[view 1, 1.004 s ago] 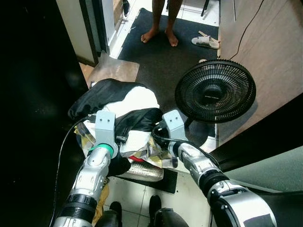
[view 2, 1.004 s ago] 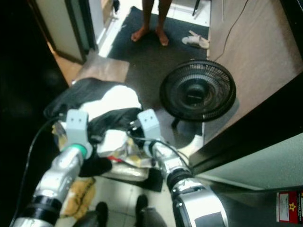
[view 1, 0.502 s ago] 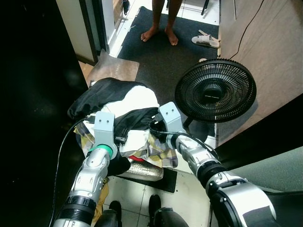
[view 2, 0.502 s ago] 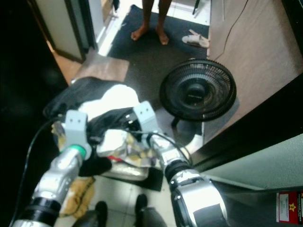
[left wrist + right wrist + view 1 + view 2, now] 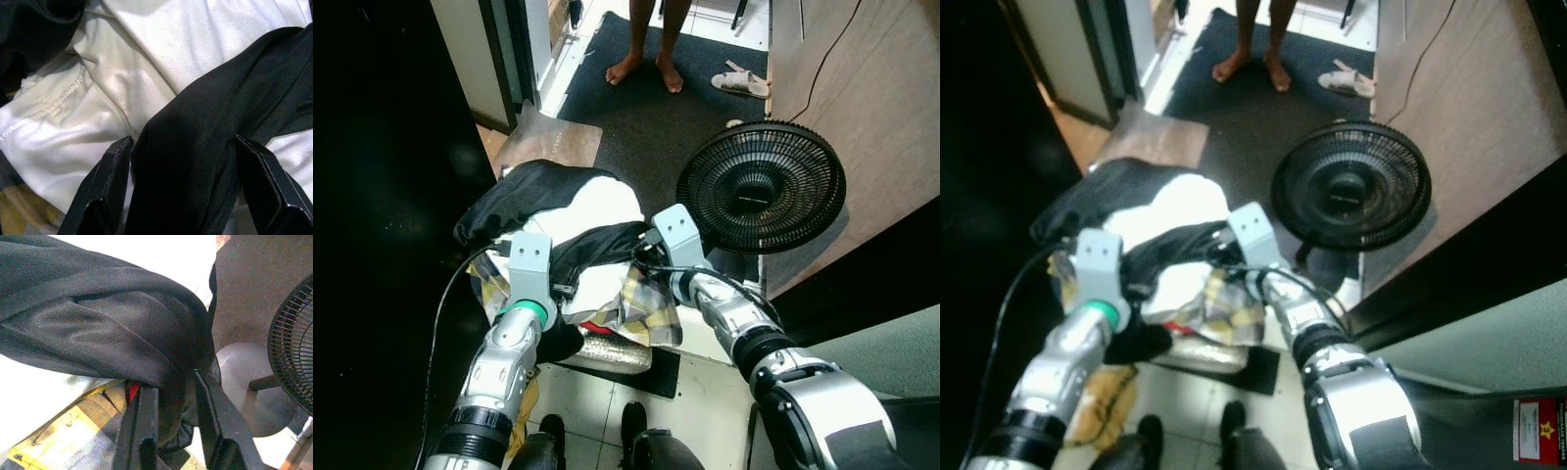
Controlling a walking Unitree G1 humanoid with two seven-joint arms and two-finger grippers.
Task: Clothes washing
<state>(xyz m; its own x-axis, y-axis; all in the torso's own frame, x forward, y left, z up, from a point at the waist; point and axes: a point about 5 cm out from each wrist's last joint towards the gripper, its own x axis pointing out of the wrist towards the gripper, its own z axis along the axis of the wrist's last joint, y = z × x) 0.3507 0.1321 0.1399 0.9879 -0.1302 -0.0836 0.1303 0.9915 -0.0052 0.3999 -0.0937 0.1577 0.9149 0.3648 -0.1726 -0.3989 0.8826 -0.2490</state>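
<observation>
Now black garment point(image 5: 112, 328) between both fingers of right tool point(image 5: 173, 431).

Daylight enters from the doorway ahead; the left side sinks into black shadow. White cloth point(image 5: 205, 29) glares, and the right eye view is softly blurred.

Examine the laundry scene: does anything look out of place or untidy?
Yes. The clothes pile lies heaped on the floor, a plaid garment spilling over its edge beside the fan.
</observation>
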